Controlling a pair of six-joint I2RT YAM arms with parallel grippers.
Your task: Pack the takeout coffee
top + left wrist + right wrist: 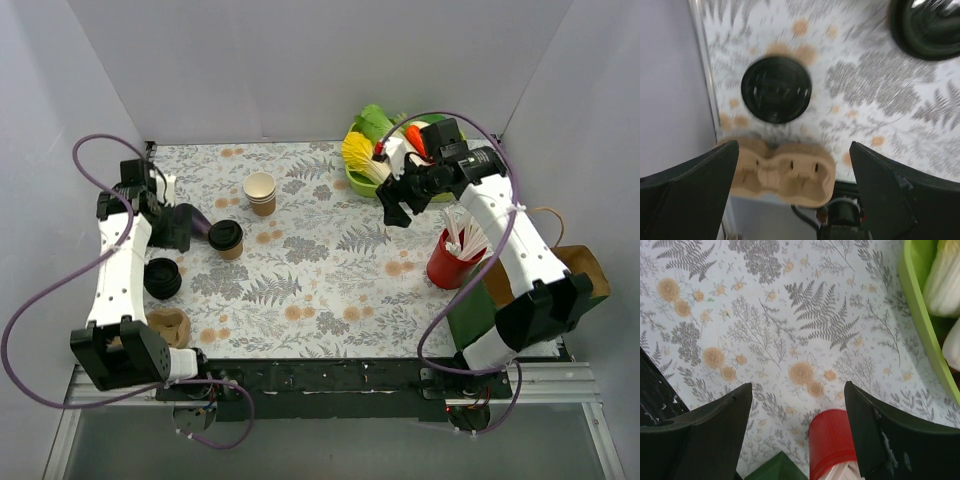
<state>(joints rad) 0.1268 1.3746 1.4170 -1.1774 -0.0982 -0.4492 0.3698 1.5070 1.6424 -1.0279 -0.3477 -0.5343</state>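
The table [330, 300] wears a fern-and-flower cloth and is walled on three sides. The left arm [118, 270] reaches up the left edge, and the right arm [510, 240] rises along the right side and bends in toward the far right corner.

A brown bag [585, 268] sits at the right edge, on the cloth. A green bowl [362, 182] with yellow, white and green contents stands in the far right corner. A red cup [450, 265] of white straws stands on the right side, near the right arm.

The left gripper [793, 150] hovers over the left side. Its fingers [695, 185] are spread wide and pinch nothing; its blurred wrist view shows cloth between them. The right gripper [798, 386] hangs over bare cloth between bowl and red cup, touching neither. Its fingers [880, 430] are also spread, with nothing in them.

A stack of lidless cups [260, 192] stands toward the far middle. A cardboard carrier [170, 325] lies at the near left corner, with a pile of black lids [162, 278] just beyond it.

The coffee [226, 238] stands upright on the left half of the cloth with its black lid on. It is just to the right of the left gripper, between the lidless cups and the lids, and nothing holds it
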